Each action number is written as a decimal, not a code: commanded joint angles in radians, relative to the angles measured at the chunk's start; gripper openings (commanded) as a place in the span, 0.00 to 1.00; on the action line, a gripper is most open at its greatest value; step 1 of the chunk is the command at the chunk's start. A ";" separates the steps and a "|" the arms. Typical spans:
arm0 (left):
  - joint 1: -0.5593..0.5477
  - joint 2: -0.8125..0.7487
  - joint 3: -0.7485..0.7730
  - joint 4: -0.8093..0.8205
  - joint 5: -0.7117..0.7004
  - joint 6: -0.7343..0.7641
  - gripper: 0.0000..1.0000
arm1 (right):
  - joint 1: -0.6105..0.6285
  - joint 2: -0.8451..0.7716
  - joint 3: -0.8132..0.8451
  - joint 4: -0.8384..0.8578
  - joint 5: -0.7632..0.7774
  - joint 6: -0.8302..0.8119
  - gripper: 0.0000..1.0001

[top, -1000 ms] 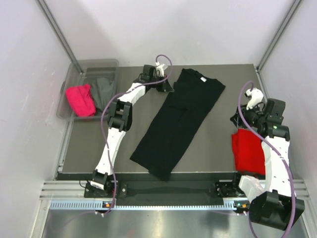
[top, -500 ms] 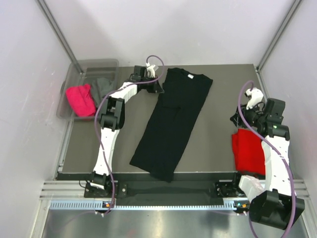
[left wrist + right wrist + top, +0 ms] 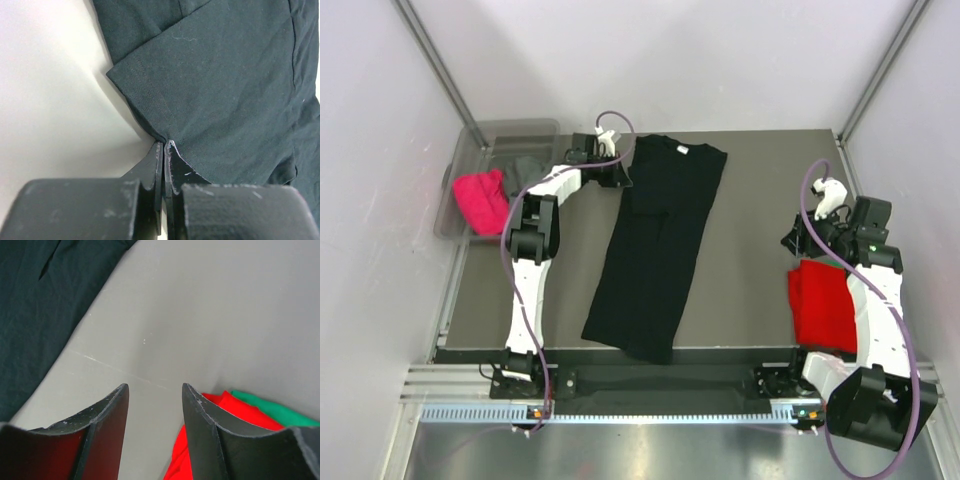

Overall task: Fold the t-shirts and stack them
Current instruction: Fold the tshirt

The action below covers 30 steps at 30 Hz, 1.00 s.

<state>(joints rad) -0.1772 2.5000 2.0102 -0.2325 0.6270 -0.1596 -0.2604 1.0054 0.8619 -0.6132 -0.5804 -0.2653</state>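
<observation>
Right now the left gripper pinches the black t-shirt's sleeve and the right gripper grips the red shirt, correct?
No: the right gripper is open beside the red shirt, per the right wrist view. The left gripper does pinch the black t-shirt's sleeve.

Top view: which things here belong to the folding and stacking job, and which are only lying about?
Belong to the job:
- black t-shirt, spread on the table
- red t-shirt and green t-shirt, beside the right arm
- pink t-shirt and grey t-shirt, in the plastic tub

Only lying about:
- plastic tub
- table
</observation>
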 commanded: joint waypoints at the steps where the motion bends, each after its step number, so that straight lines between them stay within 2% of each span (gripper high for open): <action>1: 0.036 -0.084 -0.040 0.010 -0.055 0.032 0.00 | -0.014 -0.004 0.019 0.038 -0.038 -0.003 0.48; 9: 0.056 -0.133 -0.119 0.039 -0.081 0.029 0.00 | -0.014 0.006 0.026 0.043 -0.052 0.001 0.48; 16: 0.091 -0.176 -0.182 0.079 -0.131 -0.038 0.00 | -0.016 0.004 0.022 0.044 -0.055 0.005 0.48; 20: 0.110 -0.197 -0.229 0.122 -0.128 -0.171 0.00 | -0.014 0.007 0.022 0.049 -0.059 0.006 0.48; 24: 0.081 -0.193 -0.237 0.160 -0.133 -0.261 0.00 | -0.016 0.021 0.025 0.055 -0.064 0.008 0.48; 30: 0.033 -0.168 -0.177 0.117 -0.280 -0.247 0.00 | -0.014 0.039 0.035 0.052 -0.065 0.011 0.48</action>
<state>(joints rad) -0.1165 2.3692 1.7920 -0.1417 0.4564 -0.3950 -0.2607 1.0439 0.8623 -0.5957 -0.6155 -0.2592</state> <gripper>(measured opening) 0.015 0.479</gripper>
